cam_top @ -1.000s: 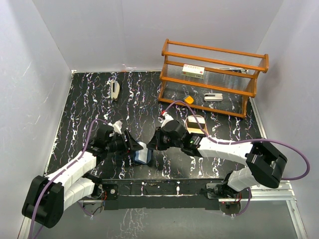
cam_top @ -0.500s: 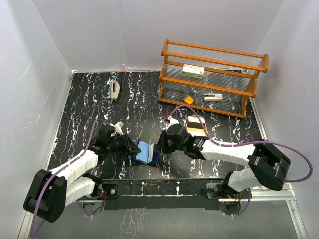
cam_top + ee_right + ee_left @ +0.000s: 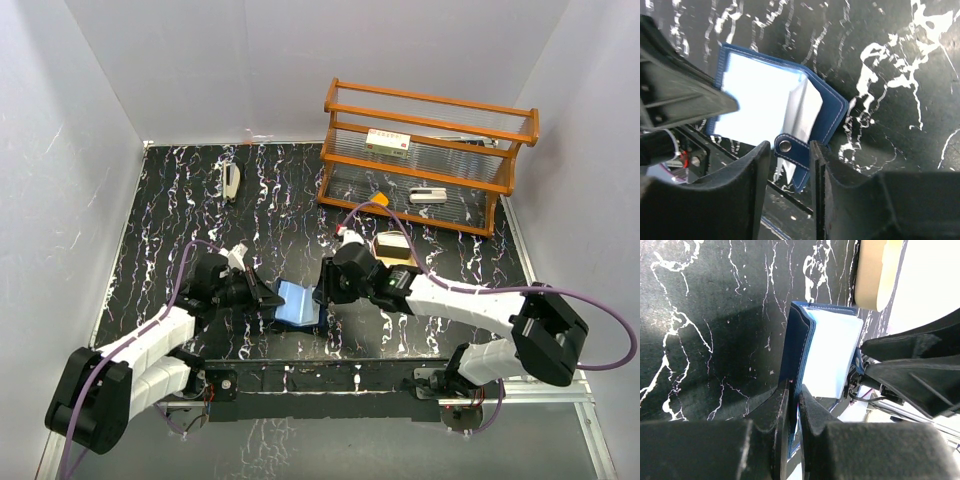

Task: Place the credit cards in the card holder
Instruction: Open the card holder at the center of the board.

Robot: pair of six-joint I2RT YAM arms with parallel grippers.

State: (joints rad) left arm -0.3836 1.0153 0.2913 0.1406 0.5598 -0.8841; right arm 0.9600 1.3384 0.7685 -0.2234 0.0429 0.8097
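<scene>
The card holder (image 3: 297, 303) was held open above the black, white-veined surface (image 3: 180, 230), near its front edge and between the two arms. Its pale blue-grey inside faced up and the navy cover showed around the rim. In the right wrist view the card holder (image 3: 760, 105) was only partly open. A pale flap stood up along its fold, and the snap tab (image 3: 788, 150) stuck out from one navy edge.

The left pincer (image 3: 268, 297) was at the holder's left side. In the left wrist view this pincer (image 3: 796, 396) was closed tight on the navy cover's edge, one finger on either face, with the card holder (image 3: 825, 355) extending away from it.

The right pincer (image 3: 322, 292) was at the holder's right side. Seen from its own wrist, the right pincer (image 3: 790, 146) stood partly open, its fingers set either side of the snap tab. Whether they touched the tab could not be told.

Just behind the right arm sat a tan, cream-topped object (image 3: 395, 247). Farther back on the right stood a wooden rack (image 3: 430, 120) with small items on its shelves. A small white object (image 3: 231, 182) lay well apart at the rear left.
</scene>
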